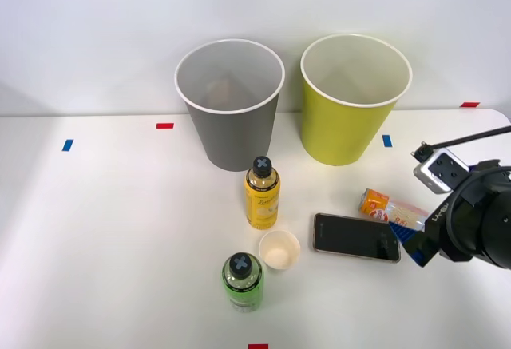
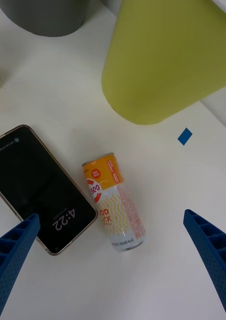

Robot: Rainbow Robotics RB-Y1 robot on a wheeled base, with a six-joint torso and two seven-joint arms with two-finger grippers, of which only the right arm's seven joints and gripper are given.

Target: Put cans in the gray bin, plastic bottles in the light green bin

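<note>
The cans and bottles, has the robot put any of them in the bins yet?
Not yet. The can lies on the table beside the smartphone, with the open tool above it. The yellow bottle and green bottle stand untouched.

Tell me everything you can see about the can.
The can is slim, orange at one end, with a white-pink printed body and silver ends, apparently metal. It lies on its side on the white table, undented as far as shows, beside the phone and near the green bin. Nothing grips it; the open right gripper hovers over it.
</note>
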